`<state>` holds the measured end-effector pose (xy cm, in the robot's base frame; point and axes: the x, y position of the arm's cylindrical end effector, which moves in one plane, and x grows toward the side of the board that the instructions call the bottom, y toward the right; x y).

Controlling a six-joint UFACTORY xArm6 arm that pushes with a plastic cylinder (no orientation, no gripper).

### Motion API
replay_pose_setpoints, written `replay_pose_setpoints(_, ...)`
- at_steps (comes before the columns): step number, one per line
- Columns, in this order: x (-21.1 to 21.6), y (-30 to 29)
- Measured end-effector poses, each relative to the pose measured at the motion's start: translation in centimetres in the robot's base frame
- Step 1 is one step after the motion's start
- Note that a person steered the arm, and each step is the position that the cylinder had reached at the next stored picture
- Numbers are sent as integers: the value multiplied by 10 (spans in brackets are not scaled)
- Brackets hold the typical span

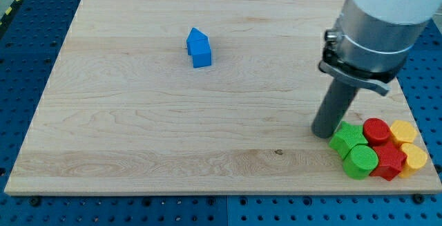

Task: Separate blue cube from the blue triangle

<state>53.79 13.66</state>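
Note:
A blue triangle and a blue cube sit touching each other in the upper middle-left of the wooden board, the triangle at the top, the cube just below it. My tip rests on the board far to their right, right beside the left edge of a green block. The rod hangs from a large grey and white arm body at the view's top right.
A cluster of blocks sits at the board's lower right: two green, two red, two yellow. The board lies on a blue perforated table.

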Motion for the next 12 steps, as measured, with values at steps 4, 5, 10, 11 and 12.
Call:
replay_pose_setpoints(4, -18, -87)
replay_pose_setpoints(5, -42, -111)
replay_pose_setpoints(10, -85, -188)
replay_pose_setpoints(11, -100, -215)
replay_pose_setpoints(12, -116, -233)
